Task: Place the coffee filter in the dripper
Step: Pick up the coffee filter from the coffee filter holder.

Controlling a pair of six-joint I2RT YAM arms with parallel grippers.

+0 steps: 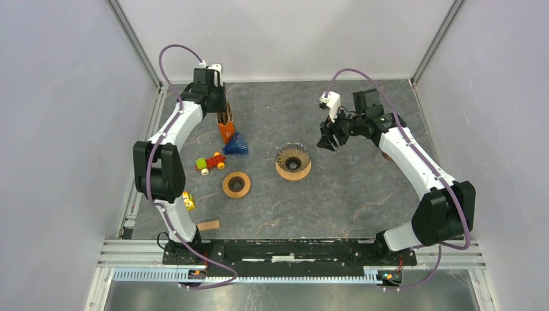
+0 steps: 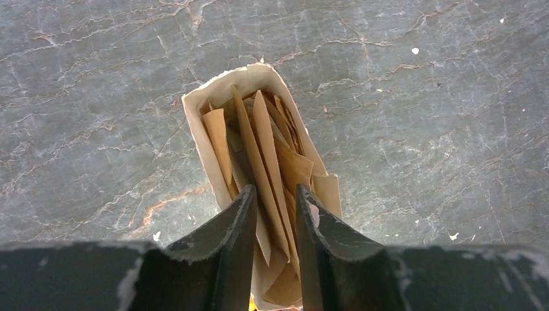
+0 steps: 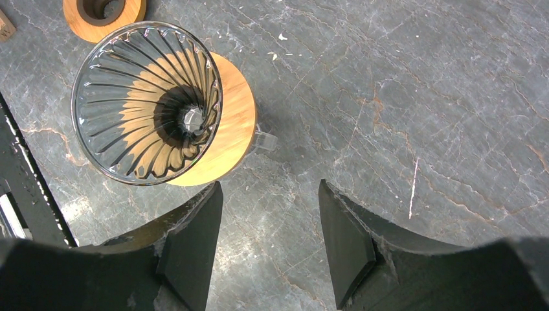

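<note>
Brown paper coffee filters (image 2: 268,149) stand upright in an open pale packet (image 2: 194,123), seen from above as an orange pack (image 1: 225,131) at the back left. My left gripper (image 2: 276,194) points down into the packet with its jaws drawn in on a few filter sheets between them. The glass dripper (image 1: 293,162) on its round wooden base stands mid-table, with nothing inside it in the right wrist view (image 3: 147,103). My right gripper (image 3: 268,194) hovers open just right of the dripper, with only bare table between its fingers.
A blue cone-shaped object (image 1: 237,144) lies beside the filter pack. Nearby are a toy car (image 1: 211,162), a wooden ring (image 1: 237,184), a small yellow toy (image 1: 188,201) and a wooden block (image 1: 208,225). Enclosure walls surround the table.
</note>
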